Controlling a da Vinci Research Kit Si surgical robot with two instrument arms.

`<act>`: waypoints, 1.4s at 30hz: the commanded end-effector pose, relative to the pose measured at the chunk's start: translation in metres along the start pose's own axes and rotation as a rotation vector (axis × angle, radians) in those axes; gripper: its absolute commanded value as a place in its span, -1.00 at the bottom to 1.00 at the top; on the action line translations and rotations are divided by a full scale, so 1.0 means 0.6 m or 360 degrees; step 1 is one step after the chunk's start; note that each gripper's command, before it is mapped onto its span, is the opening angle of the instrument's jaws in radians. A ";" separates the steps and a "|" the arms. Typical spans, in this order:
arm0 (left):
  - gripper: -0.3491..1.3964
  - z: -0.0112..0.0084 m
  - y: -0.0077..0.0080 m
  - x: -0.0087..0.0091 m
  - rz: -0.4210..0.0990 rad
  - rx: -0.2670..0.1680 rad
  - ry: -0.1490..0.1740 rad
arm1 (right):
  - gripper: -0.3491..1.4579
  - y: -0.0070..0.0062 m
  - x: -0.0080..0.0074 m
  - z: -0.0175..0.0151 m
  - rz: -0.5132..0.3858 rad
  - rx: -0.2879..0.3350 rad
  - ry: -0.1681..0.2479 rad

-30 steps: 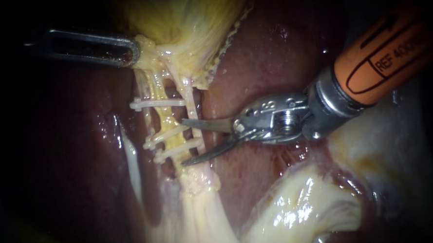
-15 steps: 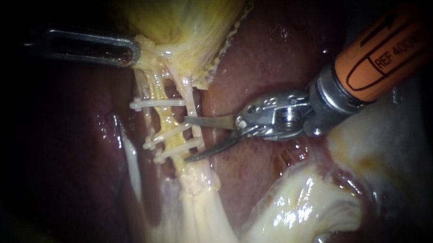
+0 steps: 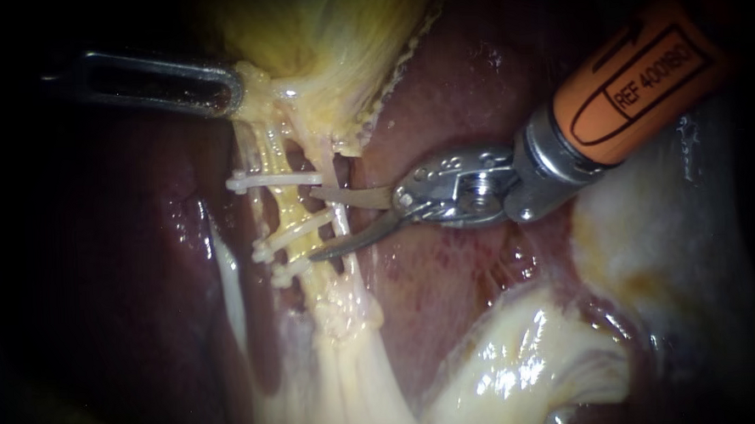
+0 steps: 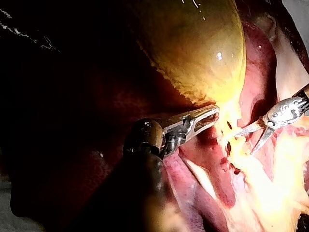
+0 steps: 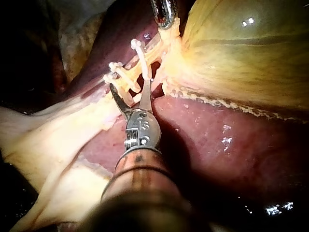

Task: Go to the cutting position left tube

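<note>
The left tube [image 3: 282,209], a yellow, lumpy cord, lies just ahead of the right tool's [image 3: 312,224] tips. That tool ends in two thin, curved, pointed blades, which stand apart with a clear gap and grip nothing. One blade lies beside the single clip nearer the gallbladder [image 3: 327,35], the other beside the farther pair. The thin white right tube [image 3: 328,165] runs across the gap between them. Whether the tips touch the left tube is hard to tell; they may just reach it. Three white plastic clips [image 3: 274,181] cross the tubes like rungs. Behind the blades come a bright steel wrist and an orange sleeve with black print, cut off at the frame edge. The left tool [image 3: 229,87], dark and slotted, has its jaws closed on the pale fringe at the gallbladder's narrow end, well beyond the blades. Its shaft fades into shadow. Wet, dark red liver [image 3: 457,89] lies under the right tool.
</note>
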 end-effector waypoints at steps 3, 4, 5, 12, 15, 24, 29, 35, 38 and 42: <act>-1.00 0.0000 0.0000 0.0000 0.0000 0.0000 0.0000 | 0.81 0.0010 0.0000 0.0002 0.0009 0.0026 -0.0008; -1.00 0.0000 0.0000 0.0000 0.0000 0.0000 0.0000 | 0.81 0.0013 0.0000 0.0003 0.0012 0.0040 -0.0012; -1.00 0.0000 0.0000 0.0000 0.0000 0.0000 0.0000 | 0.81 0.0015 0.0000 0.0004 0.0006 0.0044 -0.0013; -1.00 0.0001 0.0000 0.0000 0.0000 -0.0001 0.0000 | 0.77 0.0023 0.0006 0.0013 0.0055 0.0177 0.0108; -1.00 0.0001 0.0000 0.0001 0.0000 -0.0001 0.0000 | 0.75 0.0024 0.0010 0.0018 0.0082 0.0261 0.0178; -1.00 0.0002 -0.0001 0.0001 0.0001 0.0002 0.0001 | 0.70 0.0017 0.0038 0.0052 0.0157 0.0416 0.0299; -1.00 0.0002 -0.0001 0.0002 0.0001 0.0002 0.0001 | 0.70 0.0004 0.0049 0.0082 0.0174 0.0428 0.0318; -1.00 0.0003 -0.0003 0.0001 0.0000 0.0001 0.0000 | 0.73 -0.0003 0.0059 0.0121 0.0212 0.0406 0.0384; -1.00 0.0003 -0.0003 0.0001 0.0000 0.0001 0.0000 | 0.73 -0.0002 0.0071 0.0135 0.0231 0.0384 0.0412; -1.00 0.0003 -0.0003 0.0001 0.0000 0.0001 0.0000 | 0.79 -0.0004 0.0078 0.0144 0.0273 0.0394 0.0456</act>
